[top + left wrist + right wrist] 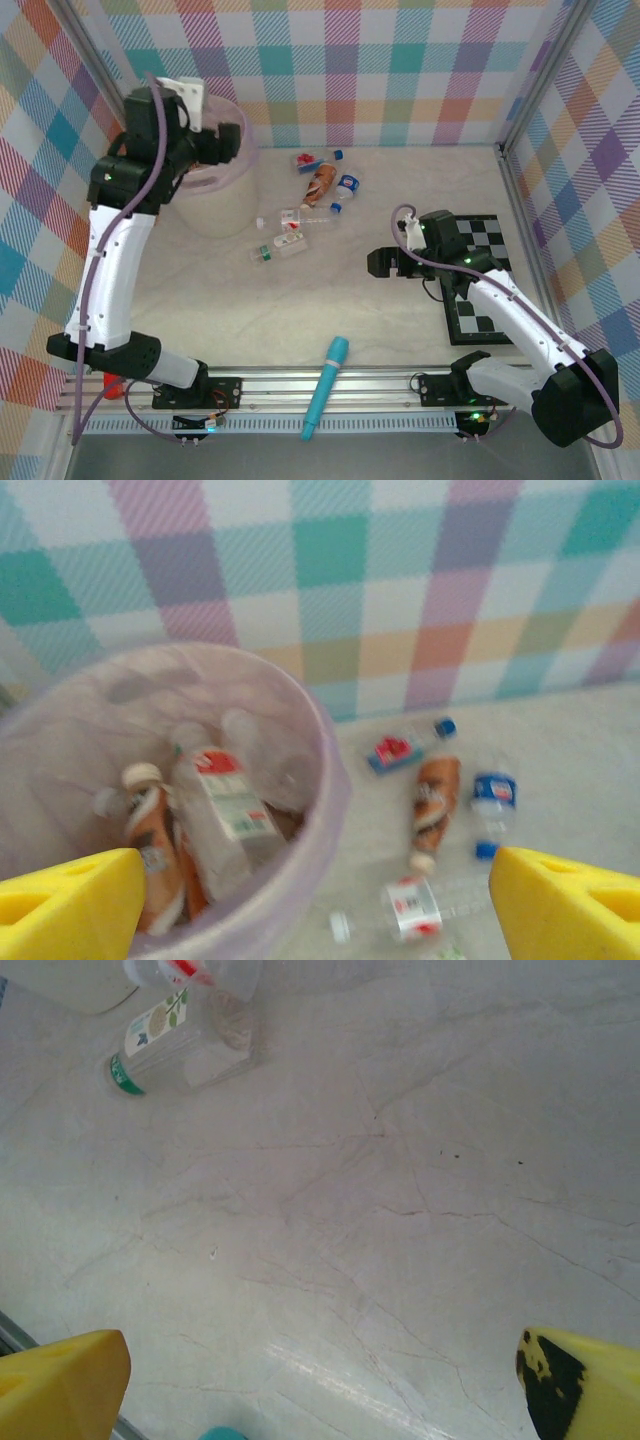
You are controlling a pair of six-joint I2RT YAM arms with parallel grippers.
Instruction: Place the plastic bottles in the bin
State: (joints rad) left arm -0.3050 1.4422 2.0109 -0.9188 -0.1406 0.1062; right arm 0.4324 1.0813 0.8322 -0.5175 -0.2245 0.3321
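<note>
The left hand [228, 140] hung over the bin [215, 212], its fingers spread wide with nothing between them. Looking down from its wrist, the bin [336, 780] held several bottles, among them a brown bottle [150, 840] and a clear bottle with a red-topped label [226, 802]; the rest were too blurred to count. The loose bottles lay on the counter [400, 330] to that hand's right, just beside the bin: a brown one [320, 182] with its long axis running near to far, and a blue-labelled one [347, 188] beside it. Closer to the arms lay a green-capped clear bottle [263, 254], lengthwise left to right. The right hand [385, 262], also wide and empty, stood to the right of that bottle, low over bare counter, and looked nearer to it than the left hand was.
</note>
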